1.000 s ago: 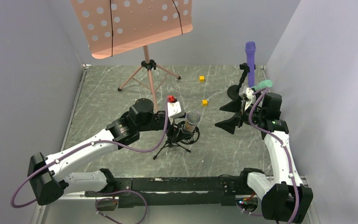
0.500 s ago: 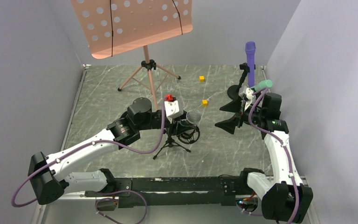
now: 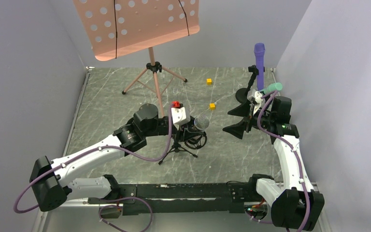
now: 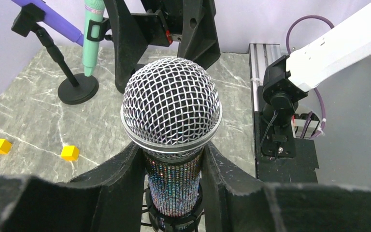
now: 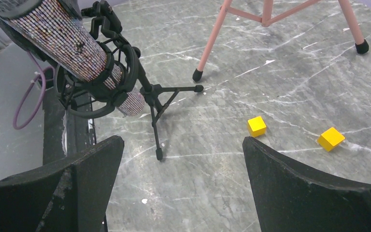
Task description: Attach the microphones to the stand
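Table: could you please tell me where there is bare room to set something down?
Free: left strip between wall and pink tripod; near patch between small mic stand and right arm. Crowded: far right corner, round purple mic and teal mic.

A pink music stand [image 3: 137,29] rests on its tripod toward the far left corner of the grey marbled table [image 3: 101,111]. Its perforated desk tilts high over the far edge. A yellow cube [image 3: 209,81] lies near the far edge, right of the tripod. A second yellow cube [image 3: 212,106] sits apart from it, nearer the middle. Plain grey walls [image 3: 24,72] close in the left, far and right edges.
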Motion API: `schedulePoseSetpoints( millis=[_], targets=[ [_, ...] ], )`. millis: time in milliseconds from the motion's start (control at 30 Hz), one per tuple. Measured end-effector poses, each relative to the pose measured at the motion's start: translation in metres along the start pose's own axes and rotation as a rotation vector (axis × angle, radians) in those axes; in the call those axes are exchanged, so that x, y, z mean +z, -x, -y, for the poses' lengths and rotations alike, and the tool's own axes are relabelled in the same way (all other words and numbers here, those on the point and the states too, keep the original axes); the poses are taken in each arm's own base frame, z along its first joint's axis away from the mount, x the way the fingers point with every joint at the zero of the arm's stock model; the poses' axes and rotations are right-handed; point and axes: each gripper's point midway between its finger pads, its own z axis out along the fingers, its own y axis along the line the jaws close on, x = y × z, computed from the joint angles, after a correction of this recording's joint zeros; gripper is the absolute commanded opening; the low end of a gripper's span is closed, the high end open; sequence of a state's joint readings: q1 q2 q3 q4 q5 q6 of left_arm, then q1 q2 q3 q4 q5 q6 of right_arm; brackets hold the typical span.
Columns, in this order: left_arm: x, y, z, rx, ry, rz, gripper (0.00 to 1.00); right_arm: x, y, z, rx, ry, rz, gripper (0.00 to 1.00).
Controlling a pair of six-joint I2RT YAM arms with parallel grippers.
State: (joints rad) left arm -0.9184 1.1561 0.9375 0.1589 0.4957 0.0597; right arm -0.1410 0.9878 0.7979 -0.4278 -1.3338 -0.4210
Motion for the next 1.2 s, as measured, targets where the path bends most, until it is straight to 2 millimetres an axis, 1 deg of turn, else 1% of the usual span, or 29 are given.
schedulePoseSetpoints(
  millis=[100,200,267,367,400,433,500,533,600,767,800,900,967,1033,1100,1200],
  targets=[
    [0.000,-0.013,0.000,-0.006,0.004,-0.013,0.00,0.000,0.000,0.000,0.001,0.000,-0.001,1.00],
    [-0.002,-0.037,0.000,-0.024,0.019,-0.055,0.00,0.000,-0.001,0.000,0.003,0.000,-0.002,1.00],
    [-0.004,-0.049,-0.001,-0.032,0.027,-0.077,0.00,0.000,-0.001,0.000,0.003,0.000,-0.002,1.00],
    [-0.004,-0.052,-0.002,-0.025,0.036,-0.076,0.00,0.000,-0.001,0.000,0.004,0.000,-0.003,1.00],
    [-0.004,-0.052,-0.002,-0.025,0.038,-0.075,0.02,0.000,-0.001,0.000,0.004,0.000,-0.003,1.00],
    [-0.004,-0.052,-0.002,-0.024,0.040,-0.075,0.15,0.000,-0.001,-0.001,0.005,0.000,-0.003,1.00],
    [-0.005,-0.052,-0.003,-0.028,0.048,-0.076,0.43,0.000,-0.002,0.000,0.006,0.000,-0.004,1.00],
    [-0.005,-0.051,-0.004,-0.032,0.056,-0.078,0.53,0.000,-0.002,0.000,0.007,0.000,-0.004,1.00],
    [-0.005,-0.048,-0.006,-0.057,0.077,-0.090,0.66,0.000,-0.002,0.000,0.009,0.000,-0.004,1.00],
    [-0.012,-0.047,-0.016,-0.139,0.154,-0.170,0.88,0.000,-0.005,0.002,0.011,-0.006,-0.011,1.00],
    [-0.014,-0.047,-0.017,-0.151,0.163,-0.182,0.90,0.000,-0.005,0.002,0.011,-0.008,-0.013,1.00],
    [-0.021,-0.046,-0.016,-0.164,0.176,-0.194,0.99,0.000,-0.007,0.003,0.011,-0.013,-0.021,1.00],
    [-0.029,-0.040,-0.014,-0.167,0.186,-0.189,0.99,-0.001,-0.008,0.004,0.006,-0.017,-0.027,1.00],
    [-0.040,-0.027,-0.012,-0.158,0.200,-0.157,0.99,-0.001,-0.009,0.005,0.000,-0.025,-0.034,1.00],
    [-0.055,-0.009,-0.012,-0.138,0.227,-0.101,0.99,-0.002,-0.010,0.008,-0.014,-0.038,-0.045,1.00],
    [-0.084,0.010,-0.017,-0.110,0.298,-0.019,0.99,-0.005,-0.013,0.013,-0.040,-0.071,-0.070,1.00]
  ],
)
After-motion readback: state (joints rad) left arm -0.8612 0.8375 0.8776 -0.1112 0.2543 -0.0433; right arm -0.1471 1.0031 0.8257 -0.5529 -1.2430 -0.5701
